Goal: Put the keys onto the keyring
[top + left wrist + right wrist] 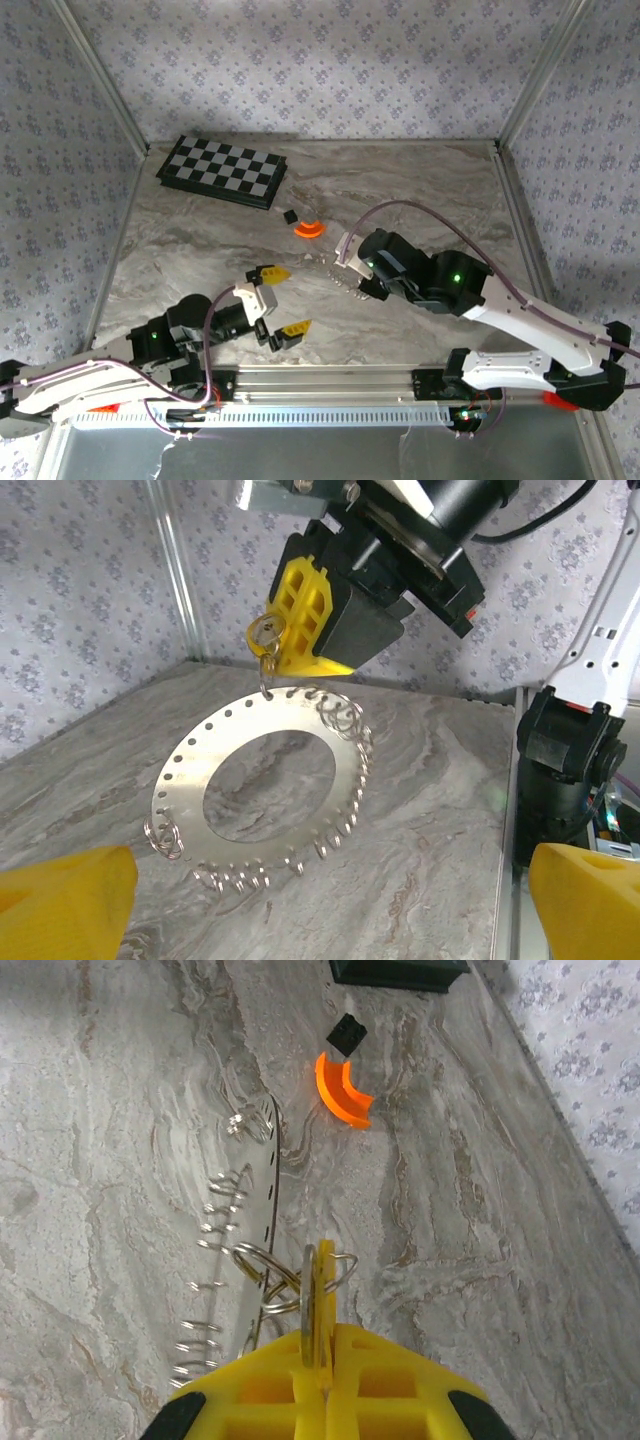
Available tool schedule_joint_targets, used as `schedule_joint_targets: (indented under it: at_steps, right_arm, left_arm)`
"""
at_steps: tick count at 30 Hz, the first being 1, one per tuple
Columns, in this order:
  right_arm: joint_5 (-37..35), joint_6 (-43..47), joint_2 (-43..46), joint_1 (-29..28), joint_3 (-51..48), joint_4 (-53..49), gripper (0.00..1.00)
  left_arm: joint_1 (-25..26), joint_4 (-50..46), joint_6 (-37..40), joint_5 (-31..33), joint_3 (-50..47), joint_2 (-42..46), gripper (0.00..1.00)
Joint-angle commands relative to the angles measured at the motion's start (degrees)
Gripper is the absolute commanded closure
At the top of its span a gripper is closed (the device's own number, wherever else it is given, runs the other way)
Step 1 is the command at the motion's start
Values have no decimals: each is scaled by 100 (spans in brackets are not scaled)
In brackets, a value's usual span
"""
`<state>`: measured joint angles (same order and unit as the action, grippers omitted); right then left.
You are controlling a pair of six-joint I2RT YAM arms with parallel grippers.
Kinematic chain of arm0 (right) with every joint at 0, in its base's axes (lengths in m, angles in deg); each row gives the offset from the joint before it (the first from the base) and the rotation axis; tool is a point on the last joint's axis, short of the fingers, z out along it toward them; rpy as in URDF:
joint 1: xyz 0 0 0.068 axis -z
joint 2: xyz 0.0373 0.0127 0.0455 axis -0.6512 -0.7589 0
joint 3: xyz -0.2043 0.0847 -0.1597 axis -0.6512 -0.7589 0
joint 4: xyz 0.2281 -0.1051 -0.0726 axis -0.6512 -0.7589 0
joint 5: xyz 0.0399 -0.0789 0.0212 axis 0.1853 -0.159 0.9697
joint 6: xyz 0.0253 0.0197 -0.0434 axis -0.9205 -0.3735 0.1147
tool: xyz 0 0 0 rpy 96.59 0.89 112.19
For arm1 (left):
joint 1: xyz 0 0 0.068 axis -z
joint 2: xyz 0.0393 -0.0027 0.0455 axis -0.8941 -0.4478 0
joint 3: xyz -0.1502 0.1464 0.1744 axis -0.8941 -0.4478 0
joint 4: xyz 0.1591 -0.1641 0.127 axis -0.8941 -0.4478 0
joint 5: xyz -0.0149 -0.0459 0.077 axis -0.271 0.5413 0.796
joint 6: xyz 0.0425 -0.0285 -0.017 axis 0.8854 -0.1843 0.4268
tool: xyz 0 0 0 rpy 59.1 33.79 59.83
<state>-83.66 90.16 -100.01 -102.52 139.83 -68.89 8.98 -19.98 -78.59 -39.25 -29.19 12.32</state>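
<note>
My left gripper (325, 910) spread wide across the frame's bottom corners, my right gripper (303, 656) pinching the keys (264, 638) upper centre, the keyring (180, 785) hanging tilted beneath.

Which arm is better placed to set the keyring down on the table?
Right. The right end effector is shut on a small wire ring, holding the keyring tilted above the table. The left end effector is open, empty and apart from it, so it would likely need to grasp it first.
</note>
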Motion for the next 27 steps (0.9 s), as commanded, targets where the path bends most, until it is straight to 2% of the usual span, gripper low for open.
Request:
schedule_joint_targets:
  at_steps: [1,14,19,27]
  right_arm:
    - [273,-109,25,257,-30,55,100]
    - [916,-273,-320,1148,-22,246,100]
    - [1101,-441,-454,1368,-117,430,100]
    - [1394,-524,-1016,1679,-72,747,100]
  left_arm:
    - [-31,-92,-123,275,9,5,1]
    - [-51,-62,-250,665,33,-441,0]
    - [-64,-80,-343,874,97,-668,1]
    - [-74,-27,-423,874,212,-1150,0]
